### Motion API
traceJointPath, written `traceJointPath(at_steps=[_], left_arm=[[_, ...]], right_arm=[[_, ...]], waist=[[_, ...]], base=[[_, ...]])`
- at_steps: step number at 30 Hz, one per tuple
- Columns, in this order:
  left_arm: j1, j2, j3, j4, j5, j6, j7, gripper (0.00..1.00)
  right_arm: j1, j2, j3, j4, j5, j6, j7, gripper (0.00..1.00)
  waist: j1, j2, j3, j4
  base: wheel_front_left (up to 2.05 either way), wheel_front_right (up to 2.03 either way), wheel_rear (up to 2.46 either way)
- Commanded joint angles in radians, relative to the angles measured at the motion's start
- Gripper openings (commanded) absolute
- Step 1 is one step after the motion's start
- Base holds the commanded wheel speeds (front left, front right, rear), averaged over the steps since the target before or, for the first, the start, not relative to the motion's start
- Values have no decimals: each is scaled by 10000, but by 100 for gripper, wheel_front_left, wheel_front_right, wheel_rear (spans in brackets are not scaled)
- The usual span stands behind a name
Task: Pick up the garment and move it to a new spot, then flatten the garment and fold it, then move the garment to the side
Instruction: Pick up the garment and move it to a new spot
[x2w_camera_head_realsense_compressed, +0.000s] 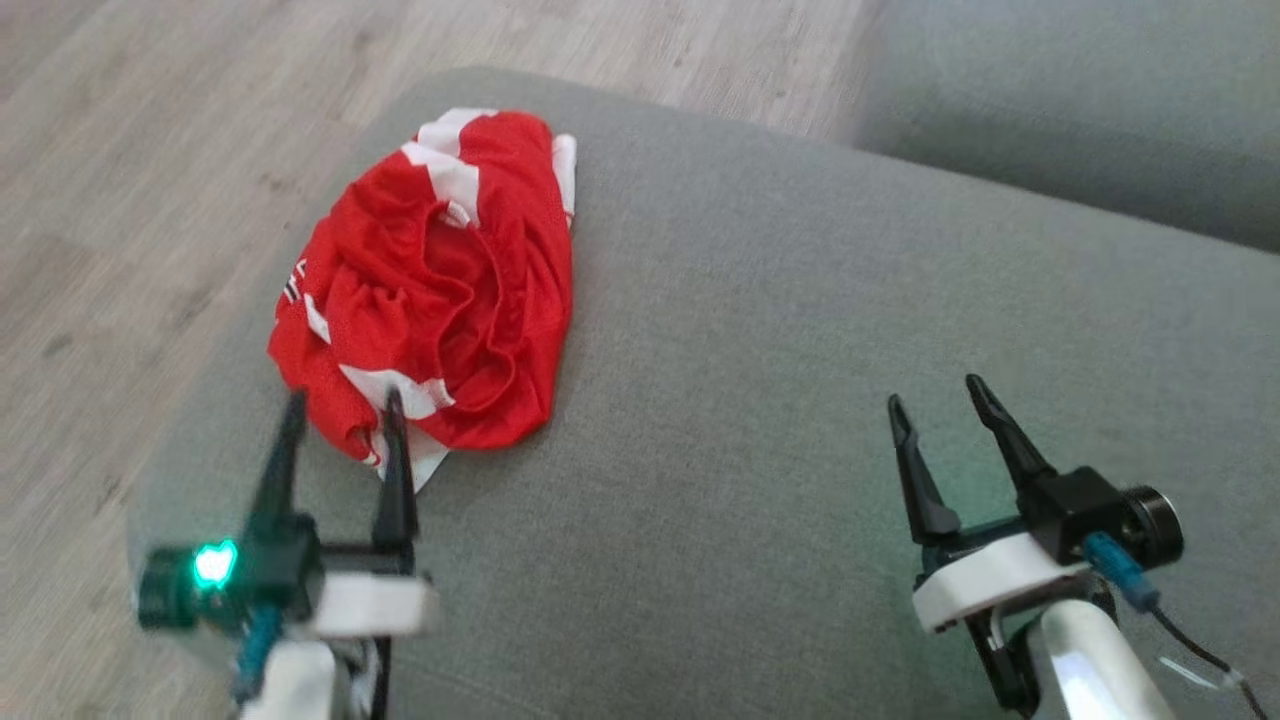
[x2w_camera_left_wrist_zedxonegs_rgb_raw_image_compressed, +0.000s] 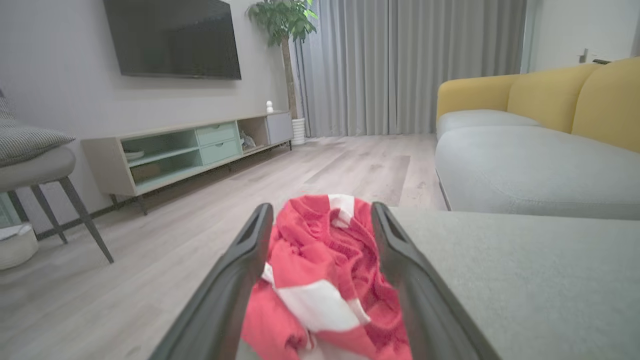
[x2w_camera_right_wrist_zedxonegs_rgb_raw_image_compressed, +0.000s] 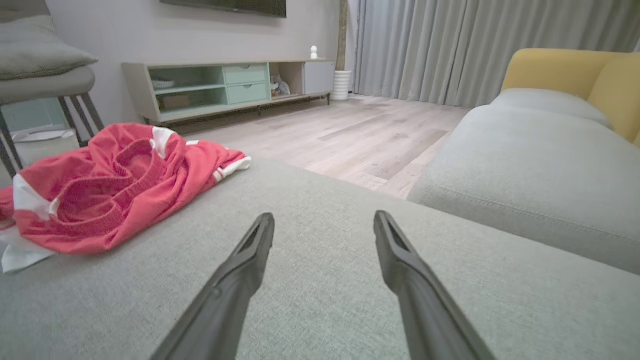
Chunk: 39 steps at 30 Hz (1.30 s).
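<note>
garment (x2w_camera_head_realsense_compressed: 430, 290) not yet picked up, by the look of it: the left hand (x2w_camera_head_realsense_compressed: 344, 400) is spread wide with nothing pinched, its two dark fingers standing either side of the near end of the red and white heap. in the left wrist view the bunched cloth sits right between those fingers; whether they touch the fabric i cannot tell. so i judge this the very start of the job, the reach for the first lift. all the rest is left: close on the cloth, carry it to a new spot, spread it flat, fold it, then shift it to the side. the right hand (x2w_camera_head_realsense_compressed: 933, 392) is spread as well and holds nothing, over bare seat well apart from the garment, which lies off to its left in the right wrist view. outward from there, the garment lies crumpled near the left edge of a grey seat (x2w_camera_head_realsense_compressed: 760, 330), with plenty of bare seat to its right. past that edge is wood floor (x2w_camera_head_realsense_compressed: 150, 150), and a second grey seat (x2w_camera_head_realsense_compressed: 1080, 100) lies at the far right.
</note>
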Motion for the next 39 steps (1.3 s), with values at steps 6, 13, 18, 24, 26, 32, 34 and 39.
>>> traceJointPath(at_steps=[6, 13, 18, 24, 26, 32, 34, 39], left_arm=[[-2940, 780, 861, -571, 66, -326, -95, 100], [-5987, 1439, 772, 2382, 42, -1062, -40, 100], [-7529, 1505, 673, 4618, -170, -1359, 948, 100], [-8582, 1708, 865, 7405, -366, -1071, 2295, 100], [-8679, 1743, 868, 8050, -381, -968, 2465, 100], [-8891, 1760, 805, 8771, -433, -899, 1435, 0], [-9037, 1850, 775, 8728, -398, -810, 820, 0], [-9544, 2204, 516, 8296, -162, -844, 164, 0]], right_arm=[[-1189, -809, 609, -452, -564, -7, -109, 100], [-1990, -1957, 614, -935, -704, -7, -109, 100], [-2258, -2373, 731, -1140, -726, -7, -109, 100], [-2535, -2516, 892, -1201, -699, -7, -109, 100], [-2591, -2492, 890, -1196, -705, -7, -109, 100], [-2603, -2381, 789, -1098, -729, -7, -109, 100], [-2591, -2292, 757, -1070, -727, -7, -109, 100], [-2519, -1799, 829, -967, -638, -7, -109, 100]], waist=[[1, 0, 1716, -306], [1, 0, 3335, -755], [1, 0, 3933, -1020], [1, 0, 4377, -1411], [1, 0, 4446, -1494], [1, 0, 4350, -1563], [1, 0, 4168, -1576], [1, 0, 3251, -1825]], base=[[0, 0, 0], [0, 0, 0], [0, 0, 0], [0, 0, 0], [0, 0, 0], [0, 0, 0], [0, 0, 0], [0, 0, 0]])
